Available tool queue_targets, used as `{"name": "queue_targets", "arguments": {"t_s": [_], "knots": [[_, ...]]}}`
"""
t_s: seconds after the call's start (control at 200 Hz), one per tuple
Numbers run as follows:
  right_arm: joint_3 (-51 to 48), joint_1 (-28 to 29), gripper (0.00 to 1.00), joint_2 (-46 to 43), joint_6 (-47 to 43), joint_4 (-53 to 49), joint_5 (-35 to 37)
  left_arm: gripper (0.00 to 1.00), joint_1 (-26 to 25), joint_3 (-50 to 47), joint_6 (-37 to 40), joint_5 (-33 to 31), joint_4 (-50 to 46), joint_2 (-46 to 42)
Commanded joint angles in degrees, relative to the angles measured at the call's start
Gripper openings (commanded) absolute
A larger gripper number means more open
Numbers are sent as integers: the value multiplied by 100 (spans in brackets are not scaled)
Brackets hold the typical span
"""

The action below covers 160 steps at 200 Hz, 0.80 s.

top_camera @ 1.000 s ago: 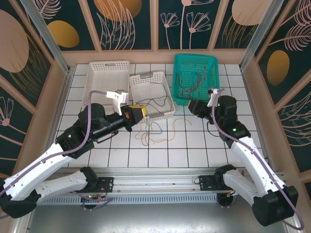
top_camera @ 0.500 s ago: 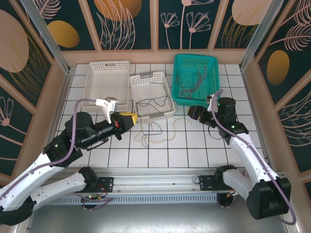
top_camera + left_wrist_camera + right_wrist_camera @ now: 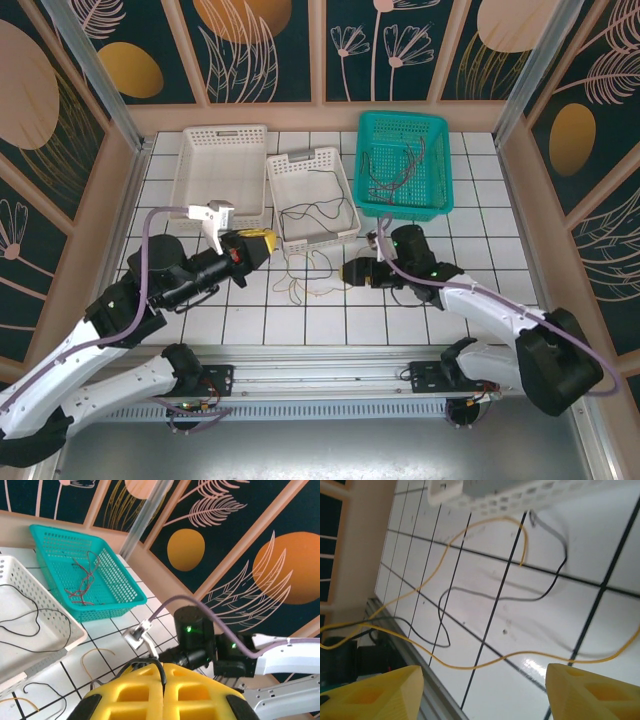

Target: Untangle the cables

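white tiled tabletop (image 3: 480,205); dark leaf-print walls (image 3: 420,50) w/ wood frames (image 3: 317,50)

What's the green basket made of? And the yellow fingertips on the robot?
The green basket looks like moulded plastic: thin, stiff, slightly shiny walls full of little square holes. The yellow fingertips look like soft matte rubber or foam, with chunky hollow pockets and no shine. I can't tell which of the two.

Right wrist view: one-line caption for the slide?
Right tool open over loose yellow cable and black cable crossing on the tiled table, white basket edge at top.
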Motion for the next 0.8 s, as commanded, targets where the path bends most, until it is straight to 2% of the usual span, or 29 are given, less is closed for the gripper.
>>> {"name": "queue_targets", "arguments": {"t_s": [0.0,0.14,0.335,0.405,0.561,0.686,0.796], "knots": [[-92,331,67,310,537,1030,-200,0,33,-174,-118,-183,298,-142],[59,755,67,672,629,1395,-37,0,27,-176,-136,-172,386,-124],[252,1073,68,1021,347,1240,445,0,25,-132,-136,-156,444,-125],[297,1232,68,1233,394,1296,266,0,27,-165,-153,-175,455,-169],[170,1428,70,1379,899,1833,28,0,26,-246,-195,-222,472,-237],[99,1465,71,1485,1385,2343,123,0,29,-317,-235,-127,560,-209],[21,1463,72,1660,1912,3051,-9,0,21,-372,-253,-151,580,-234]]}}
